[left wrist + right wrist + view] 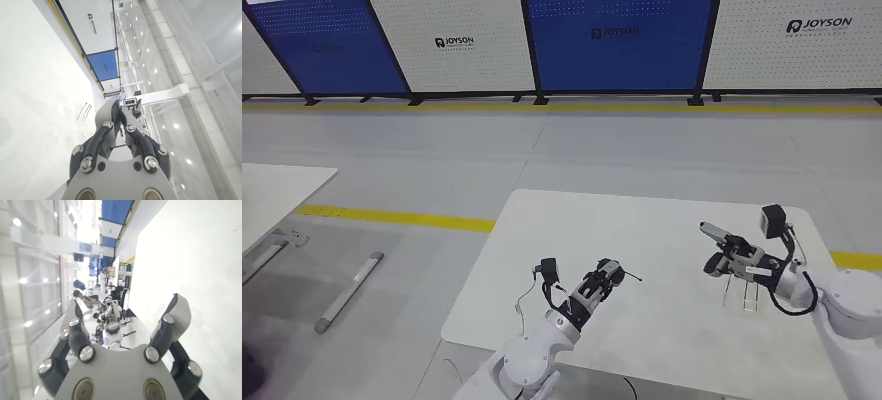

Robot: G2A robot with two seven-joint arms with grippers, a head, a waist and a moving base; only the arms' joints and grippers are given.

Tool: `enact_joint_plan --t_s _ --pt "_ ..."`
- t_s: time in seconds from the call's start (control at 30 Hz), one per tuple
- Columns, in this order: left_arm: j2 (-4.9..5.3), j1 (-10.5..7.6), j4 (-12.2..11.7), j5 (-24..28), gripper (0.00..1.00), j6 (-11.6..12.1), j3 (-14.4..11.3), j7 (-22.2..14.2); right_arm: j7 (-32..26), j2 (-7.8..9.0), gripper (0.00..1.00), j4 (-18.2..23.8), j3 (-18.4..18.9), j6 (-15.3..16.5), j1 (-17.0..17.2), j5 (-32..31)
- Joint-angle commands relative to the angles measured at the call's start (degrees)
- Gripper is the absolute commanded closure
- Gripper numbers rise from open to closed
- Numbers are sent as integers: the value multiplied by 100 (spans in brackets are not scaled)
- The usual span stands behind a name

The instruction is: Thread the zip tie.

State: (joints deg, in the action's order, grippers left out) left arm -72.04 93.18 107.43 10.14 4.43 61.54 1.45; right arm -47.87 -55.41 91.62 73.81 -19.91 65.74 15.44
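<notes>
The white worktop (662, 220) takes up most of the scene, with a grey floor and a yellow line beyond it. Both arms come in over its near edge, the left one near the middle and the right one towards the right side.

The right claw (124, 299) is spread wide with nothing between its fingers (177, 308), and it hangs above the worktop, pointing across towards the other arm. The left claw (118, 106) is pinched tight, its two dark pads pressed together, and it points back at the right one; the two are well apart.

From above, a thin black zip tie (632, 275) sticks out past the tip of the left claw and ends in a small head. It appears to be gripped there, though the wrist view does not show the pinch point clearly.

Three more loose zip ties (84, 112) lie flat on the worktop, side by side and roughly parallel, below the right arm's wrist and near the front right of the surface.
</notes>
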Motion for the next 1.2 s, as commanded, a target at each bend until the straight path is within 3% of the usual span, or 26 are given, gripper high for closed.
enact_joint_plan --t_s 0.0,0.13,0.47,0.6,0.7,0.83,0.97,1.03,1.17 --pt "0 0 0 0 100 0 0 0 -176 91 0 -89 83 43 -25 -555" --pt "0 0 0 0 100 0 0 0 -180 177 0 -440 63 43 -343 -1345" --pt "0 0 0 0 100 0 0 0 -180 177 0 -440 63 43 -343 -1345" --pt "0 0 0 0 100 0 0 0 -687 172 0 -586 -127 627 -413 -1378" --pt "0 0 0 0 100 0 0 0 -1274 235 0 -594 -142 599 -687 -1889" --pt "0 0 0 0 100 0 0 0 -1964 348 0 -318 -247 43 -1013 -3107" --pt "0 0 0 0 100 0 0 0 -2621 401 0 -174 -535 43 -1326 -4269" --pt "0 0 0 0 100 0 0 0 -3002 366 0 -393 -728 43 -1605 -4398" --pt "0 0 0 0 100 0 0 0 -3010 297 0 -591 -1025 43 -1853 -4605"
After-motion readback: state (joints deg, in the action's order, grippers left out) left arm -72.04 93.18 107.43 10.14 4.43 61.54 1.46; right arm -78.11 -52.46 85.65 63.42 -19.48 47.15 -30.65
